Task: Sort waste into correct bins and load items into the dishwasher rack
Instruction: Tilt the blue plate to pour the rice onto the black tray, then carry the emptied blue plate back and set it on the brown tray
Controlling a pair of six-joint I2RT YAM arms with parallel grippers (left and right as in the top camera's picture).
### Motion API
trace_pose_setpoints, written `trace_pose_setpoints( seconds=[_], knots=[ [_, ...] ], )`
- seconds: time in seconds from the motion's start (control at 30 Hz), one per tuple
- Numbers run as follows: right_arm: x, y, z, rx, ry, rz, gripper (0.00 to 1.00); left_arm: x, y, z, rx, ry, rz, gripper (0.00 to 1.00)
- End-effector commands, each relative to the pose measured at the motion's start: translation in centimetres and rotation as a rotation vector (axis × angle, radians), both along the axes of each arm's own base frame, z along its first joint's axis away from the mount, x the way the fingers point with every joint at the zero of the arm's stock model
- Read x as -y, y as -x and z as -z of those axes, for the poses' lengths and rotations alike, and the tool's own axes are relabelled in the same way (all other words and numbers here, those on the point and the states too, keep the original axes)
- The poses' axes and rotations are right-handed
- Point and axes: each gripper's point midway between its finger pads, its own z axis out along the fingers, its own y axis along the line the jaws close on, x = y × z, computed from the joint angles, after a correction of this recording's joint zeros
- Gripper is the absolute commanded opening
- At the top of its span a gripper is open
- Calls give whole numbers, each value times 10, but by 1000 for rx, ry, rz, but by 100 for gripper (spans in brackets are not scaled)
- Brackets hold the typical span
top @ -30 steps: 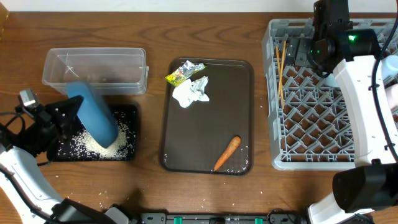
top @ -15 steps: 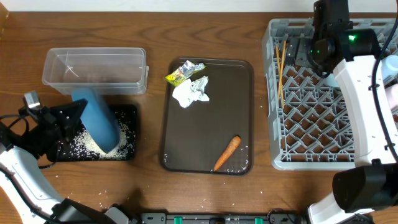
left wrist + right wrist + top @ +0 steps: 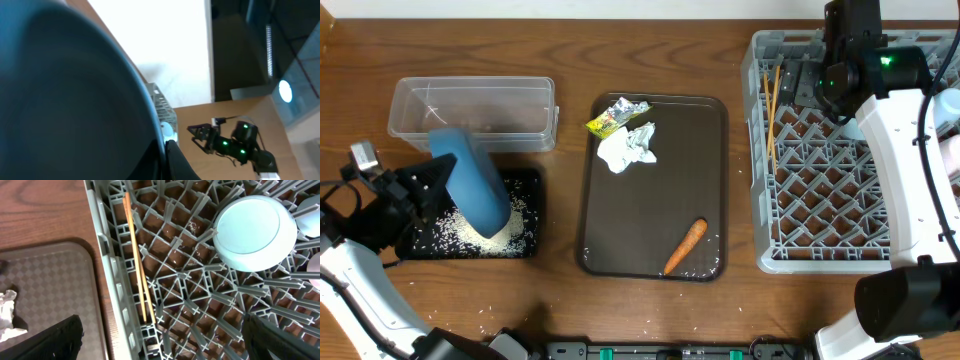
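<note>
My left gripper is shut on the rim of the large blue plate and holds it steeply tilted over the black tray, where white rice lies in a heap. In the left wrist view the plate fills most of the frame. The wrapper, tissue and carrot lie on the brown tray. My right gripper is open and empty above the grey rack. The rack holds the chopsticks and the upturned light-blue bowl.
The clear tub stands behind the black tray and looks empty. A few rice grains lie on the table by the front left edge. The right arm's white link crosses over the rack's right side.
My left gripper and the plate shifted slightly right and then back, with the plate still tilted over the black tray. The right arm has not moved.
</note>
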Motion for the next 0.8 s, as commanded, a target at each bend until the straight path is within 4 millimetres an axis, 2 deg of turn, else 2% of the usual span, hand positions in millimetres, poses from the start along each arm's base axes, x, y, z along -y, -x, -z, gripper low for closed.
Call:
trace_pose_setpoints(
  seconds=[0.0, 0.17, 0.27, 0.33, 0.63, 0.77],
  knots=[
    [-3, 1, -3, 7, -3, 2, 99, 6, 2, -18, 60, 38, 27, 6],
    [-3, 1, -3, 7, -3, 2, 99, 20, 5, -25, 50, 57, 55, 6],
    [-3, 1, -3, 7, -3, 2, 99, 45, 9, -35, 91, 4, 125, 6],
    [-3, 1, -3, 7, -3, 2, 99, 65, 11, -35, 85, -59, 167, 6],
    [-3, 1, -3, 7, -3, 2, 99, 155, 24, 6, -70, -448, 355, 6],
    [-3, 1, -3, 7, -3, 2, 99, 203, 35, 15, -31, -533, 526, 6]
  ],
)
